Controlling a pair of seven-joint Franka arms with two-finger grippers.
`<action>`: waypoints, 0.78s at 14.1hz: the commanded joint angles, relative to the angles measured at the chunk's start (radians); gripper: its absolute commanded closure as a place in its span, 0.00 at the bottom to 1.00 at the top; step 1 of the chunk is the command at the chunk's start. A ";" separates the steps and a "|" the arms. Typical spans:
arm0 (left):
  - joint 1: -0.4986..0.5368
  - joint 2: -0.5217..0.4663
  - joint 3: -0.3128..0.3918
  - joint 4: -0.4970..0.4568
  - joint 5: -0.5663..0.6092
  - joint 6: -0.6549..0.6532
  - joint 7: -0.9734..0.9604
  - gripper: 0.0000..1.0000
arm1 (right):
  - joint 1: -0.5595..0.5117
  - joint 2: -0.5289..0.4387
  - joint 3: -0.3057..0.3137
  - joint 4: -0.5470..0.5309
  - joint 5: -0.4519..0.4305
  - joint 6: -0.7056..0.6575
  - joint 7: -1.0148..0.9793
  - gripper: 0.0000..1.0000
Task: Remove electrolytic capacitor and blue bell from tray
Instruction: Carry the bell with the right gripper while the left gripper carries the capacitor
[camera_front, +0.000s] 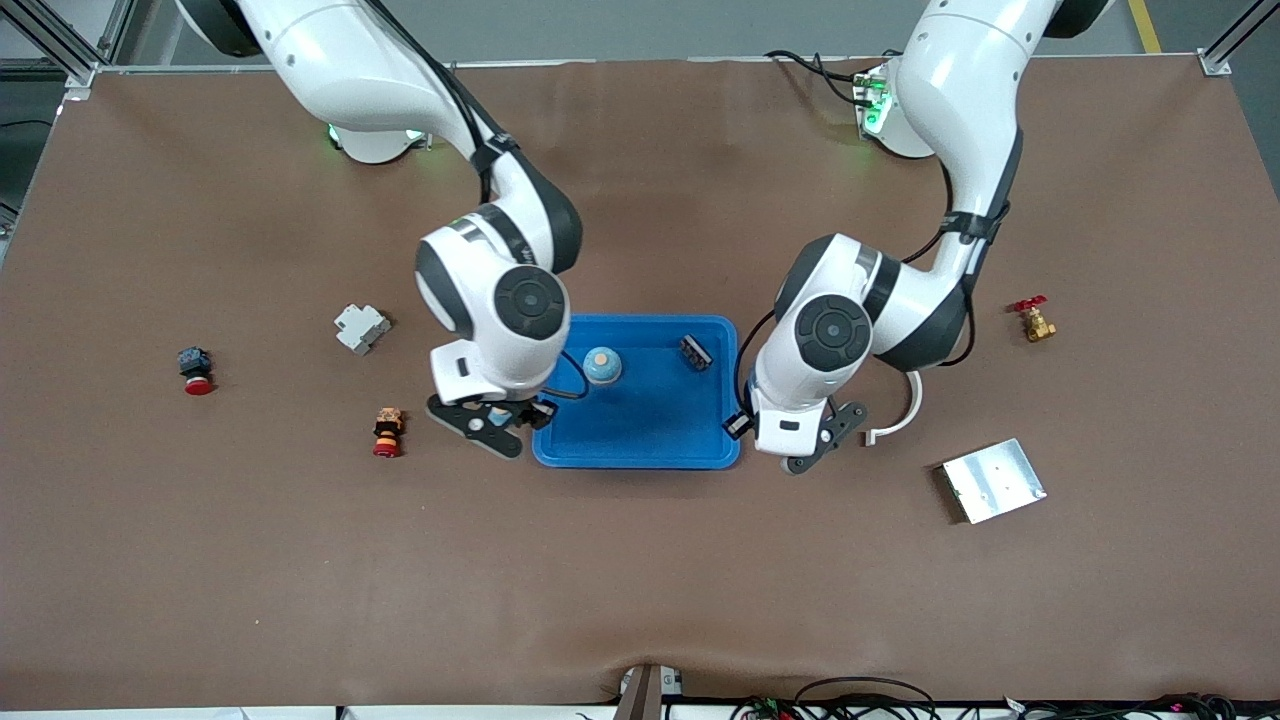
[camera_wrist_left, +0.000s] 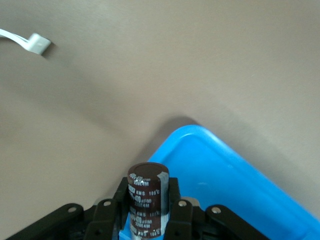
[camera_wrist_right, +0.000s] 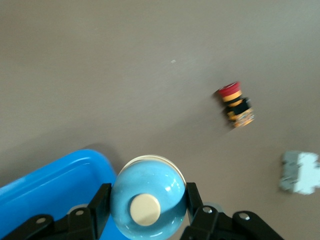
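My right gripper (camera_wrist_right: 148, 202) is shut on a light blue bell (camera_wrist_right: 148, 195) with a cream button on top. It hangs over the table just beside the blue tray (camera_front: 640, 440), at the corner toward the right arm's end; in the front view the right gripper (camera_front: 497, 415) shows a bit of blue. My left gripper (camera_wrist_left: 147, 202) is shut on a dark brown capacitor (camera_wrist_left: 146, 192) held upright. It hangs over the tray's corner (camera_wrist_left: 225, 170) at the left arm's end; in the front view the left gripper (camera_front: 775, 438) is mostly hidden under its wrist.
In the tray lie a second blue bell (camera_front: 602, 365) and a small black part (camera_front: 695, 352). On the table are a grey-white block (camera_front: 361, 327), two red push buttons (camera_front: 195, 371) (camera_front: 387, 431), a white curved piece (camera_front: 900, 412), a metal plate (camera_front: 993, 480) and a brass valve (camera_front: 1034, 320).
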 joint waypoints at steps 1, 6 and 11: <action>0.024 -0.059 -0.002 -0.052 0.022 -0.044 0.075 0.92 | -0.091 -0.192 0.020 -0.259 0.031 0.113 -0.102 1.00; 0.095 -0.202 -0.006 -0.241 0.126 -0.043 0.291 0.92 | -0.228 -0.373 0.020 -0.508 0.065 0.231 -0.330 1.00; 0.184 -0.321 -0.008 -0.382 0.126 -0.031 0.482 0.93 | -0.351 -0.482 0.020 -0.634 0.077 0.274 -0.571 1.00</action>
